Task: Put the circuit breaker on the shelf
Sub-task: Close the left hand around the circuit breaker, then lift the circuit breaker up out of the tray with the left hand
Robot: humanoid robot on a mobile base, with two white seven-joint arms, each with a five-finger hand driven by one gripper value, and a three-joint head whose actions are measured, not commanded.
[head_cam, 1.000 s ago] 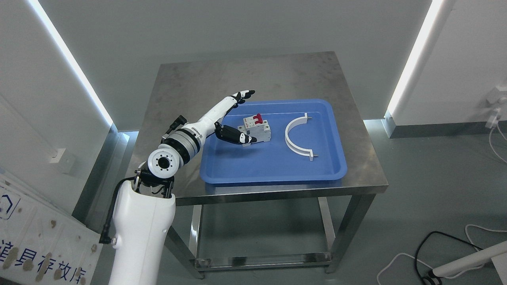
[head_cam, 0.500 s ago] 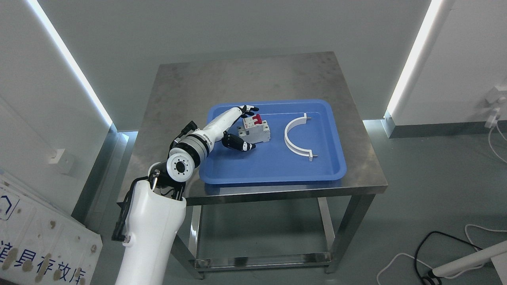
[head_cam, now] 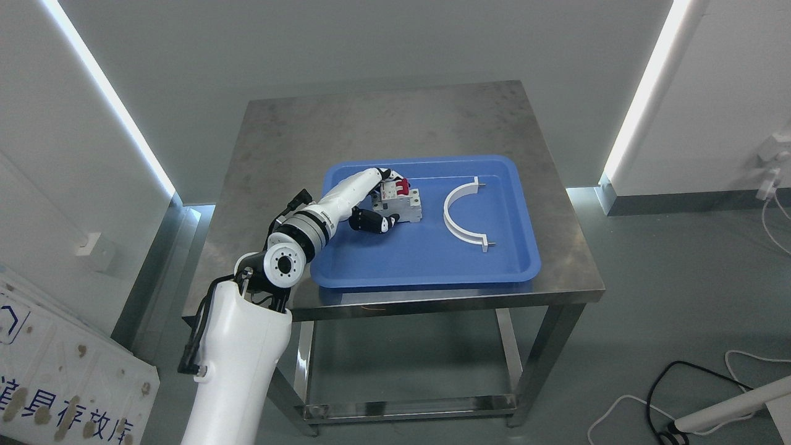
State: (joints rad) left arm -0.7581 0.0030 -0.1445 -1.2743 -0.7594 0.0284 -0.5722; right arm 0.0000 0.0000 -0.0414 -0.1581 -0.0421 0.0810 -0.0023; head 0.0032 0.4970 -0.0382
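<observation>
Where the left hand (head_cam: 378, 199) clasps the circuit breaker (head_cam: 403, 204), no label reads.

The tray (head_cam: 426, 266) is solid blue, plain, with no pattern. At its 10 o'clock sits the circuit breaker (head_cam: 405, 205), light grey with a red switch lever on top and a small red-and-white label. At the tray's 3 o'clock lies a white half-ring clamp (head_cam: 460, 216). The left hand (head_cam: 374, 201) is white with black-and-white fingers tipped in black. The table (head_cam: 346, 133) is dull, mottled grey steel.
</observation>
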